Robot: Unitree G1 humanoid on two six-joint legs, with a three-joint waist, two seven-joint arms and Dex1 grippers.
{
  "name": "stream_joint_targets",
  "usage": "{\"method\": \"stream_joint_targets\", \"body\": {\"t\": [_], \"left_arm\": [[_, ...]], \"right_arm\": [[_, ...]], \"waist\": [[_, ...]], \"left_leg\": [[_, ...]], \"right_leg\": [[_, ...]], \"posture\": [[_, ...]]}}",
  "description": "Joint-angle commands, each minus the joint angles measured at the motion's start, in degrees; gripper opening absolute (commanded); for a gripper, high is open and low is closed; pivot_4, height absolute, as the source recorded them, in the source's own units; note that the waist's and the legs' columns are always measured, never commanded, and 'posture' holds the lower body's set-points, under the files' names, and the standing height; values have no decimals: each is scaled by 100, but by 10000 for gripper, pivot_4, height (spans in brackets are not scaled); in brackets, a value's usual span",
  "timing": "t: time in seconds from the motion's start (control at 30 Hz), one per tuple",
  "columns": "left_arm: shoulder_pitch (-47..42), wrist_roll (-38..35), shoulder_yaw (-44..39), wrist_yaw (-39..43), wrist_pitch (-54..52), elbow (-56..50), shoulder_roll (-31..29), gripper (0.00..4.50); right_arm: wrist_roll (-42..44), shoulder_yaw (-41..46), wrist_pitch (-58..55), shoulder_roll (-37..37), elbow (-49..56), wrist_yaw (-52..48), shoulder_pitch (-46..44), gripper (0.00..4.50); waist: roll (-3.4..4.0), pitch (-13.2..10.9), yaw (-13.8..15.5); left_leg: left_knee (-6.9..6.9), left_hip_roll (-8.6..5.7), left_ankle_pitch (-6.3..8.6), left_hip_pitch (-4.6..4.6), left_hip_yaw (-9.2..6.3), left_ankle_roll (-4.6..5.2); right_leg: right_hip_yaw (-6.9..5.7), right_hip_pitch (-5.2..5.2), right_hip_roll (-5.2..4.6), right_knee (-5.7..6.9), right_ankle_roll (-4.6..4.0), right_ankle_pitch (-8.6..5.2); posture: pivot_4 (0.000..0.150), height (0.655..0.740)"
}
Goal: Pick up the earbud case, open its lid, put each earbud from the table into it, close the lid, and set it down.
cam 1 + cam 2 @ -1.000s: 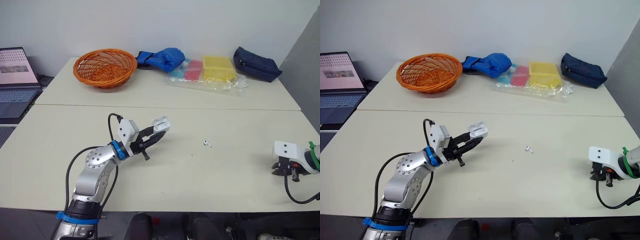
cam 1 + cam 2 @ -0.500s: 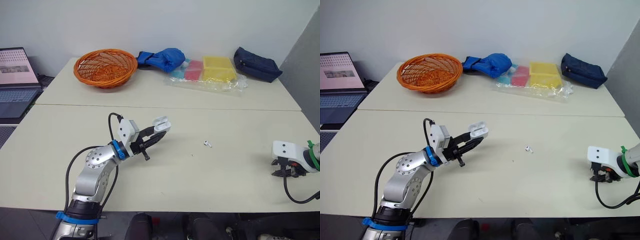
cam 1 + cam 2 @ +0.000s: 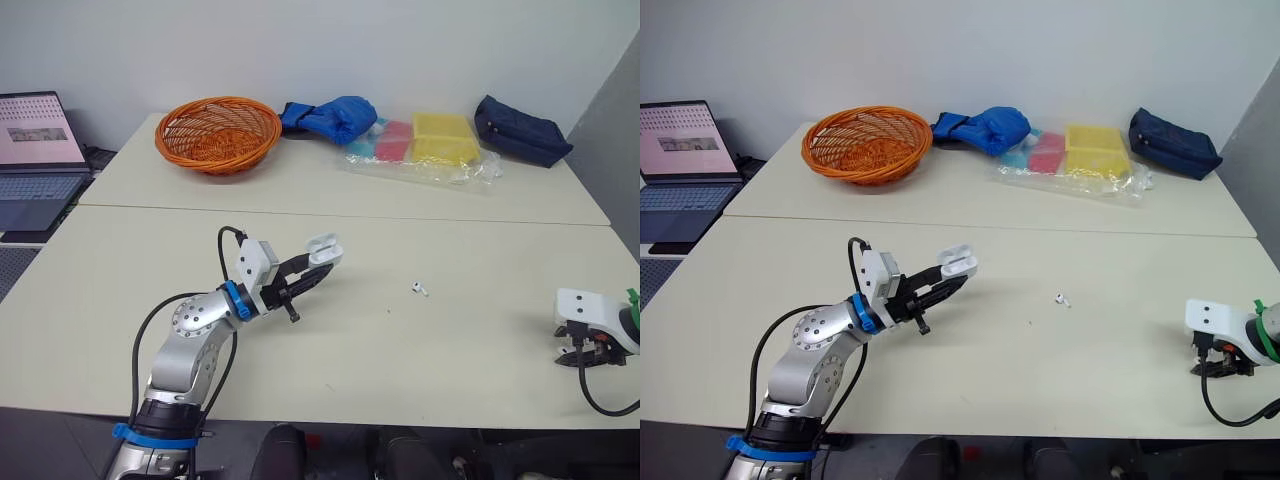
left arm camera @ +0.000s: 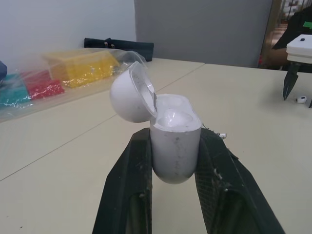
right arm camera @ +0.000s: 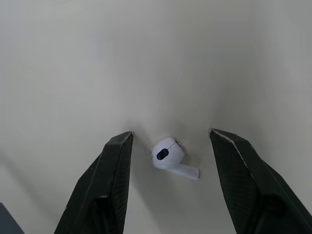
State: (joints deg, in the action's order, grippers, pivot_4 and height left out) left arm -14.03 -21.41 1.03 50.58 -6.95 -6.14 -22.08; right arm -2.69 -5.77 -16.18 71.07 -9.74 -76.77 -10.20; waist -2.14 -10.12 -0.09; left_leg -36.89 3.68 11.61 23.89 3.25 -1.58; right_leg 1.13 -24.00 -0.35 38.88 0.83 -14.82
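We find the left gripper (image 4: 172,137) clamped on the earbud case (image 3: 322,246), lid (image 4: 129,95) open, above the table (image 3: 470,340). The right gripper (image 5: 171,133) stands apart, straddling one earbud (image 5: 169,155); another earbud (image 3: 419,289) lies mid-table. We advise closing squarely on the body, not the stem.

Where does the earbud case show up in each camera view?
Left eye view: case near the centre, lid open, in the left gripper.
Right eye view: case near the centre too.
Left wrist view: case at centre, between the black fingers.
Right wrist view: looks down at an earbud on the table.
Shared landmark: yellow pack, far across the table.
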Motion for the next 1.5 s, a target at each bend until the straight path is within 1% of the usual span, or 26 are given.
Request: {"method": "stream_joint_targets", "body": {"t": [0.03, 0.1, 0.17, 0.77, 0.8, 0.83, 0.9, 0.93, 0.97, 1.1, 1.2, 1.27, 1.33, 1.4, 1.47, 1.5], "left_arm": [[-84, -38, -6, -23, 161, -41, 55, 8048], [-111, -29, -8, -22, 172, -8, 63, 8048], [-124, -24, -18, -12, 178, 6, 55, 8048], [-152, -14, -26, -48, 198, 0, 30, 8048], [-146, -17, -26, -47, 192, -12, 25, 8048], [-139, -21, -25, -46, 185, -23, 21, 8048], [-135, -27, -23, -45, 172, -34, 15, 8048], [-138, -27, -23, -43, 170, -30, 12, 8048], [-123, -29, -23, -43, 170, -45, 9, 8048], [-157, -25, -37, -46, 177, -19, -1, 8048], [-164, -35, -30, -45, 177, -29, 11, 8048], [-195, -17, 4, -54, 202, -1, 52, 8048], [-263, 14, 53, -82, 250, 55, 134, 8048], [-339, 39, 84, -112, 298, 127, 214, 8048], [-364, 44, 97, -120, 331, 168, 249, 8048], [-383, 50, 111, -119, 345, 186, 262, 8048]], "right_arm": [[10, 69, -17, 65, -45, -4, 69, 25849], [0, 66, 6, 54, -85, 12, 75, 25849], [-14, 65, 1, 44, -147, 44, 57, 22135], [-10, 89, -8, 78, -199, 51, 170, 22135], [-6, 91, -22, 76, -196, 41, 177, 18530], [-5, 92, -29, 73, -197, 35, 180, 16288], [-22, 81, -5, 68, -217, 31, 168, 10154], [-33, 72, 11, 56, -243, 39, 143, 6209], [-33, 79, 22, 52, -249, 49, 148, 3695], [-91, 63, 244, 77, -418, 58, 92, 3587], [182, 182, 141, -88, -107, -15, -108, 3587], [734, 370, 138, -410, 437, -120, -371, 3586], [1575, 726, -786, -1080, 1322, 268, -805, 3586], [2436, 1155, -1955, -1891, 2150, 1057, -1256, 3586], [2937, 1418, -2770, -2363, 2672, 1617, -1503, 3586], [3063, 1467, -2988, -2496, 2913, 1816, -1589, 3586]], "waist": [[0, 0, 0], [0, 0, 0], [0, 0, 0], [-1, 0, 2], [-1, 1, 1], [-2, 1, 0], [-3, 2, -3], [-3, 2, -4], [-3, 2, -4], [-3, 2, -3], [-3, 2, -6], [-3, 2, -27], [-4, 1, -121], [3, -2, -177], [5, -2, -170], [6, -1, -154]], "left_leg": [[0, 0, 0, 0, -1, 0], [0, 0, 0, 0, -2, 0], [-1, 0, 0, 0, -1, 0], [-6, -1, 0, -1, -3, 0], [-6, -1, 0, -1, -3, 0], [-6, -1, 0, -1, -3, 0], [-7, -1, 0, -3, -2, 0], [-8, -1, 0, -4, -2, 0], [-8, -1, 0, -6, -2, 0], [-10, -2, 0, -10, -2, 0], [-10, -3, 0, -10, -1, 0], [-10, -2, 0, -10, -2, 0], [-7, 0, 0, -13, -4, 0], [-6, 2, 0, -14, -22, 0], [-4, 1, -1, -13, -47, -1], [-2, 1, -1, -10, -54, -1]], "right_leg": [[-1, 0, 0, 0, 0, 0], [-3, 0, 0, 0, -1, 0], [-1, 1, 0, 0, -1, 0], [-2, 7, 0, -1, 0, 0], [-2, 7, -1, -1, 1, 1], [-2, 8, 0, -1, 1, 1], [-1, 10, -1, -1, 1, 1], [0, 10, -1, -1, 0, 0], [0, 11, -1, -1, -2, -1], [-1, 17, -2, -2, -6, -3], [0, 19, -4, -4, -6, -3], [0, 19, -3, -4, -5, -2], [5, 16, 4, 1, 12, 8], [4, 15, 16, 9, 26, 20], [-4, 16, 23, 13, 25, 20], [-11, 16, 24, 13, 24, 20]], "posture": [[1500, 7400], [1500, 7400], [1500, 7400], [1500, 7400], [1500, 7400], [1500, 7400], [1500, 7400], [1500, 7400], [1500, 7400], [1500, 7400], [1500, 7400], [1500, 7400], [1500, 7400], [1500, 7400], [1500, 7400], [1500, 7400]]}}
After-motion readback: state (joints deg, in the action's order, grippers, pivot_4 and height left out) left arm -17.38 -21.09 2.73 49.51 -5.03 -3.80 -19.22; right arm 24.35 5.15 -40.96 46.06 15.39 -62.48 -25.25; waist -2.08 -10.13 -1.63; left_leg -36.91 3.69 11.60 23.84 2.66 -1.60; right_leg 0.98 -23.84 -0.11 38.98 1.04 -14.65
